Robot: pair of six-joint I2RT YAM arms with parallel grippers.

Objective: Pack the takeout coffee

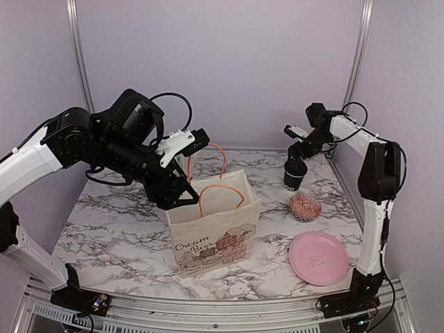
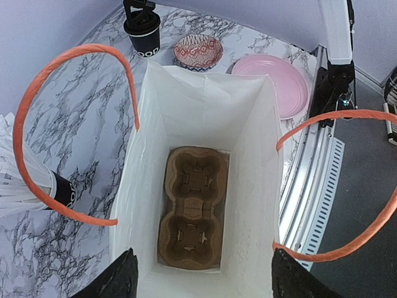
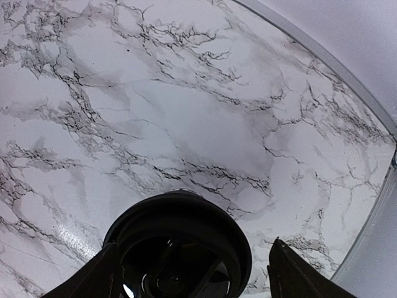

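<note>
**Coffee on the counter at back right, right hand open over it, bag empty apart from the tray**

- The marble counter [image 1: 125, 229] carries everything. We have both arms reaching in, left over the middle, right to the far right corner.
- The white paper bag [image 1: 215, 232] stands upright mid-counter, mouth open, orange handles [image 2: 37, 93] splayed out to either side.
- The left hand [image 1: 180, 200] sits at the bag's left rim and looks down into it at a slant. Its fingers [image 2: 124, 279] are spread wide at the near corners of the mouth, so it is open. We cannot tell whether they touch the paper.
- The brown cup tray [image 2: 191, 211] lies flat on the bag floor, with nothing in its wells.
- The pink plate [image 1: 318, 258] is at front right, well apart from the bag.
- The red patterned bowl [image 1: 305, 207] sits between the plate and the coffee.
- The takeout coffee [image 1: 294, 177] stands upright at back right, just behind the bowl, with its black lid [image 3: 180, 242] on.
- The right hand [image 1: 295, 159] is directly above the coffee. Its fingers [image 3: 93, 276] straddle the lid, and we see a gap on one side. It is open and not gripping.
- A second black cup [image 2: 59, 191] full of white straws stands left of the bag, inside one handle's loop as the left wrist view shows it.
</note>
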